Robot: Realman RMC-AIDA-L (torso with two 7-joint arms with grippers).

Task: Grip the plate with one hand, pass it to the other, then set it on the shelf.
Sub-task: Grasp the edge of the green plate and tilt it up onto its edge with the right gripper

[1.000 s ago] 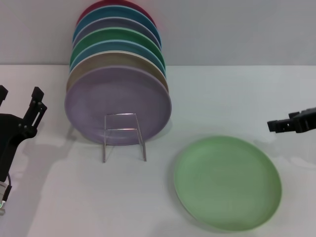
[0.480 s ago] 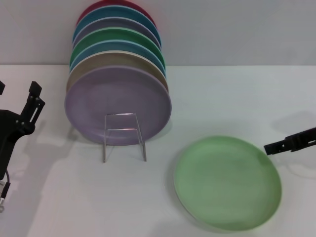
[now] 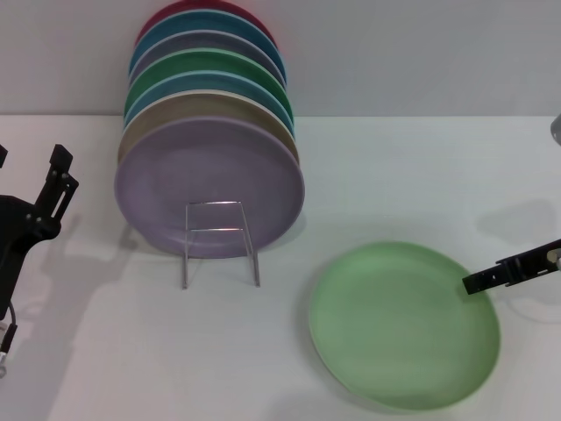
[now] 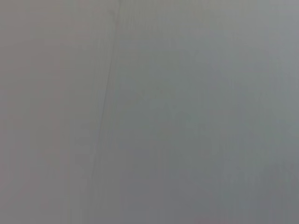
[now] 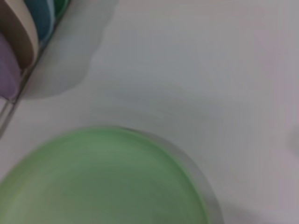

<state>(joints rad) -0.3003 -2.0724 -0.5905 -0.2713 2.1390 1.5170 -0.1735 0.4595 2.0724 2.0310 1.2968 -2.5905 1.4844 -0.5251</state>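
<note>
The light green plate (image 3: 403, 324) lies flat on the white table at the front right. It also fills the lower part of the right wrist view (image 5: 103, 182). My right gripper (image 3: 475, 282) reaches in from the right, low, with its tip at the plate's right rim. The wire shelf (image 3: 219, 241) stands left of centre, and its upright front loop shows in front of a lavender plate (image 3: 210, 184). My left gripper (image 3: 31, 167) is at the far left, open and empty, well away from the plate. The left wrist view shows only plain grey.
Several coloured plates (image 3: 210, 79) stand on edge in the shelf behind the lavender one, up to the back wall. Their edges show in a corner of the right wrist view (image 5: 18, 42). Bare white table (image 3: 394, 175) lies between the shelf and the green plate.
My right gripper has dropped and moved left, from above the table beside the plate down to the plate's right rim. My left arm has risen slightly. The plate has not moved.
</note>
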